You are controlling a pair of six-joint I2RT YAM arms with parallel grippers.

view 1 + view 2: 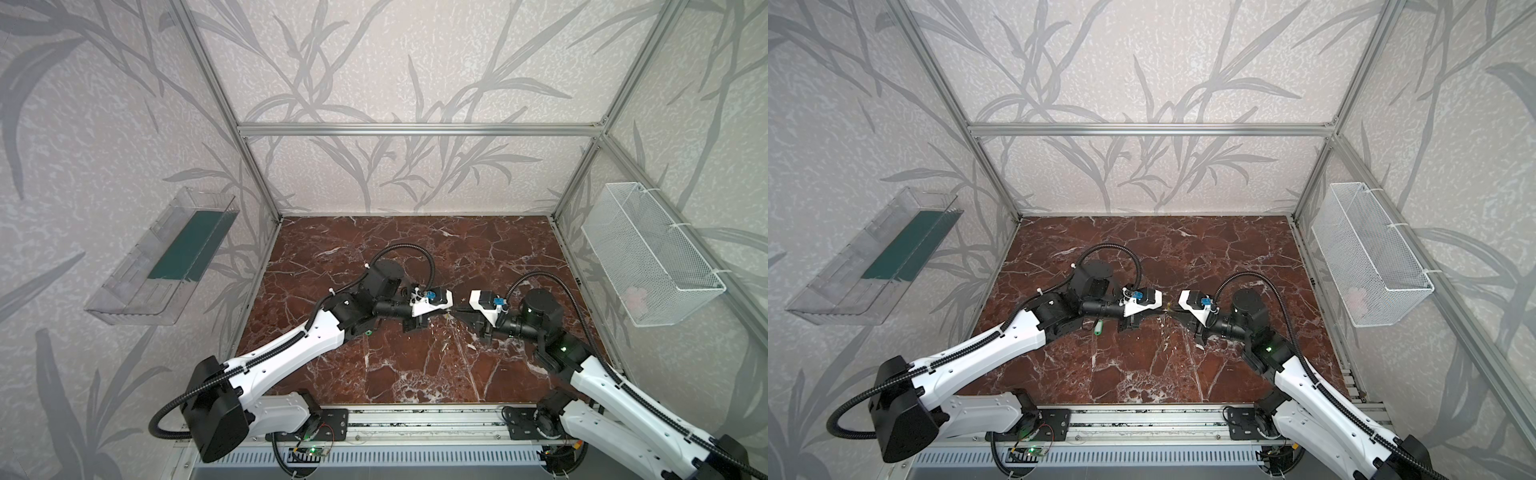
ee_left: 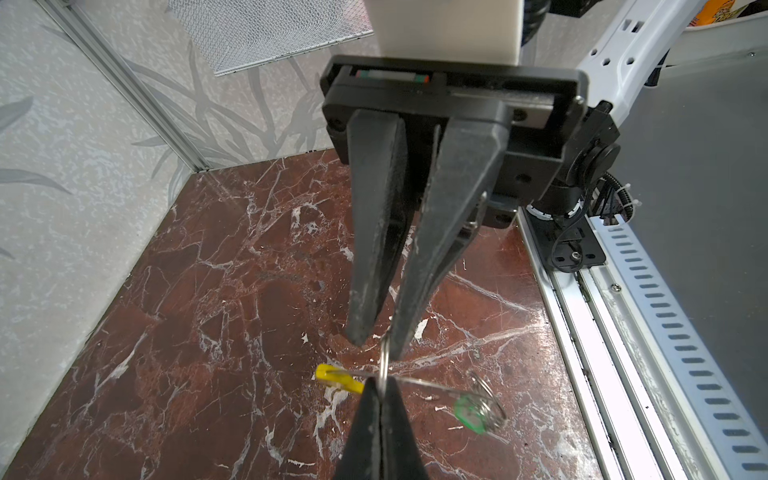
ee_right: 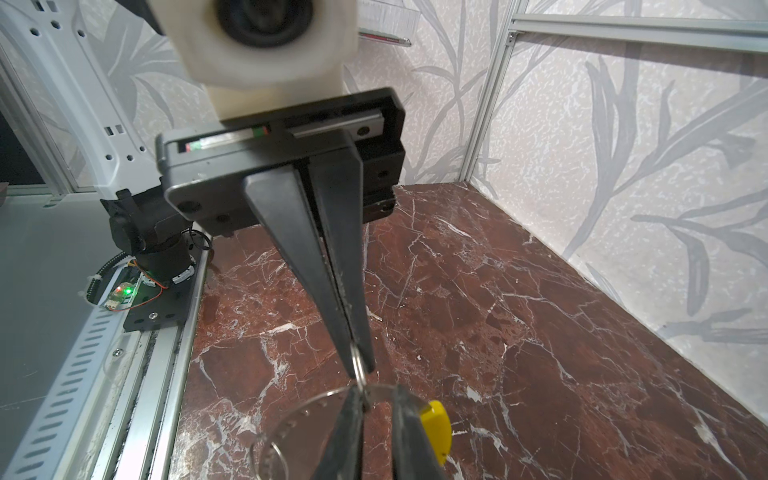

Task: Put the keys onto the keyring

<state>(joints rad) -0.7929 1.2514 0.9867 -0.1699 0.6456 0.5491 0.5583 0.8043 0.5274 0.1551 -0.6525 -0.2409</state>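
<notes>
The keyring (image 3: pixel 291 415), a flat grey perforated band with a yellow sleeve (image 2: pixel 336 377), hangs level just above the marble between both grippers. One key with a green tag (image 2: pixel 467 415) hangs on it by a split ring. Another green-tagged key (image 1: pixel 1097 328) lies on the table under the left arm. My left gripper (image 2: pixel 380 380) is shut on a small wire ring (image 3: pixel 358 365) at the band. My right gripper (image 3: pixel 378 395) faces it tip to tip. Its fingers stand slightly apart, with the band crossing their tips and the small ring between them. In both top views the grippers (image 1: pixel 453 310) (image 1: pixel 1168 310) meet mid-table.
A white mesh basket (image 1: pixel 652 257) hangs on the right wall. A clear plastic tray (image 1: pixel 162 257) hangs on the left wall. The arms' metal mounting rail (image 1: pixel 415 424) runs along the table's front edge. Aluminium frame posts stand at the back corners.
</notes>
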